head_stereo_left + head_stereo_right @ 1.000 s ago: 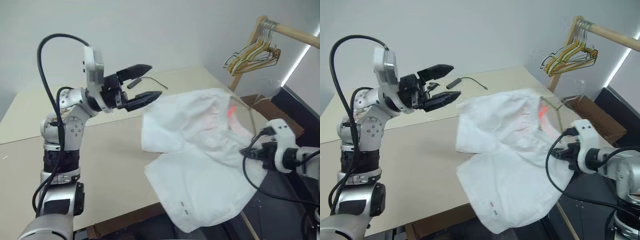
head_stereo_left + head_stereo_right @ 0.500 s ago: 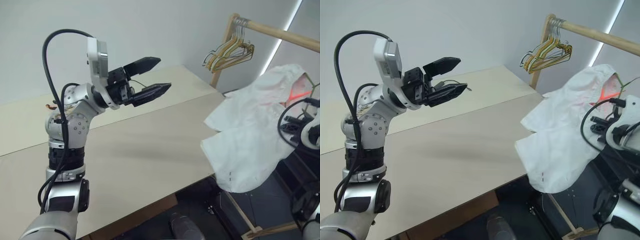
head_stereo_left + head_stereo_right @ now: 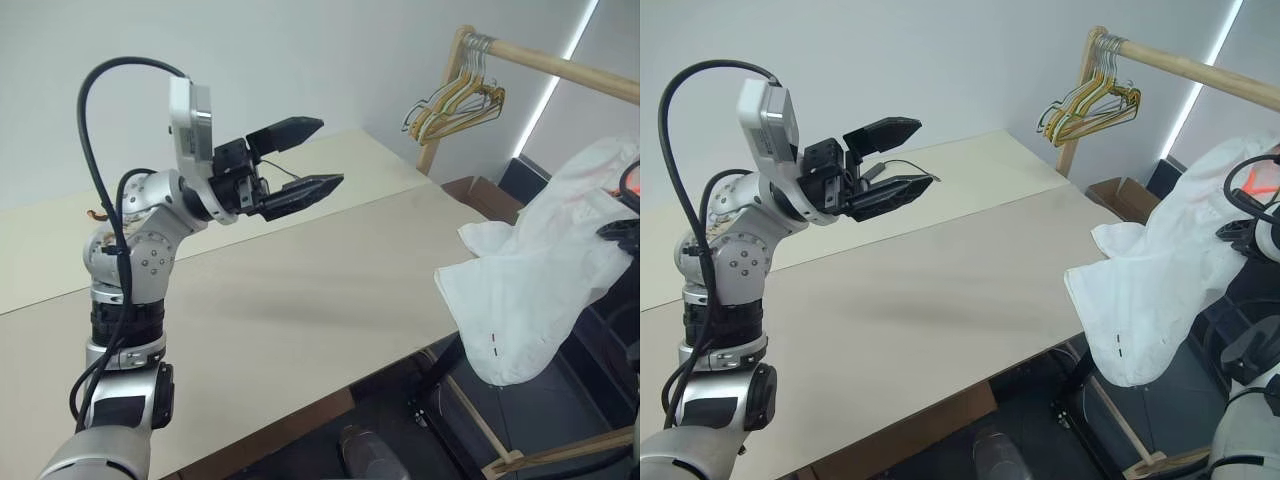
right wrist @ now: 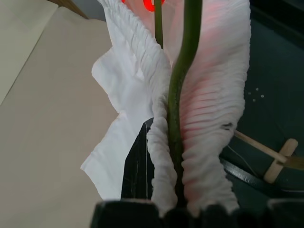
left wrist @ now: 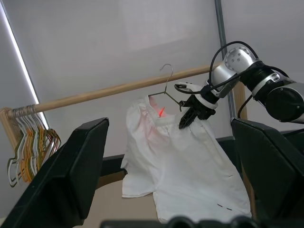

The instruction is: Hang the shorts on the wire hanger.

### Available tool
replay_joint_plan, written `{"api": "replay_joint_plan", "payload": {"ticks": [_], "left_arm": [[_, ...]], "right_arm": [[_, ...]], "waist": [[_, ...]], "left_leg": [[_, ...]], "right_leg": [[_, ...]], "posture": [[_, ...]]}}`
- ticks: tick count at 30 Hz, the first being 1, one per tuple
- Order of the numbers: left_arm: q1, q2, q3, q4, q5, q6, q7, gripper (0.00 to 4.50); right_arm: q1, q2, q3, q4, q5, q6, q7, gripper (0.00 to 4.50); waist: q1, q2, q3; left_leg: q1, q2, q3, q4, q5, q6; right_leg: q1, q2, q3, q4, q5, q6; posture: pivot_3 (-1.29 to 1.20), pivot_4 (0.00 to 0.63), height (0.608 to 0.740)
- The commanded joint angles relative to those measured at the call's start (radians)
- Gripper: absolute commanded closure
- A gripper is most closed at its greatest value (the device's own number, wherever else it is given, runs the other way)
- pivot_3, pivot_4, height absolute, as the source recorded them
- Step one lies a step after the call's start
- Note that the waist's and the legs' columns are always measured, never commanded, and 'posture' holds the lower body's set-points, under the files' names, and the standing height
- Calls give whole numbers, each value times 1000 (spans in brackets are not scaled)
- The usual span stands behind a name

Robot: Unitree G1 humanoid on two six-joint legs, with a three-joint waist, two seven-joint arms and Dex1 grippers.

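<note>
The white shorts (image 3: 535, 275) hang in the air past the table's right end, draped from the thin wire hanger (image 5: 166, 84). My right gripper (image 5: 186, 116) is shut on the hanger wire (image 4: 178, 104), which runs between the gathered waistband folds (image 4: 213, 99). A red mark glows near the waist. The hanger's hook stands up in front of the wooden rail (image 5: 104, 92); I cannot tell whether they touch. My left gripper (image 3: 330, 152) is raised over the table's middle, open and empty, pointing toward the shorts.
A long beige table (image 3: 300, 290) lies below the left arm. The wooden clothes rail (image 3: 560, 65) at the right carries several coloured hangers (image 3: 455, 100) near its post. A cardboard box (image 3: 480, 192) sits behind the table's end, and the rack's wooden foot (image 3: 560, 452) lies on the dark floor.
The camera has swung right. My right gripper has carried the shorts right and up, off the table and toward the rail. The left gripper stayed open and still.
</note>
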Motion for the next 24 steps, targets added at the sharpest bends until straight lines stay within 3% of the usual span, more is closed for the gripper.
{"api": "replay_joint_plan", "payload": {"ticks": [1,24], "left_arm": [[8,14,19,-45,-37,16,7,38],[49,44,22,-117,-99,61,47,38]], "right_arm": [[-38,-20,-58,30,-69,-3,-12,4500],[21,-27,-140,140,-233,-128,21,4500]], "waist": [[1,0,0],[28,0,0]], "left_leg": [[0,0,0,0,0,0],[0,0,1,-5,0,0]], "right_leg": [[0,0,0,0,0,0],[2,0,0,-11,2,2]], "posture": [[-261,0,740],[-240,0,740]]}}
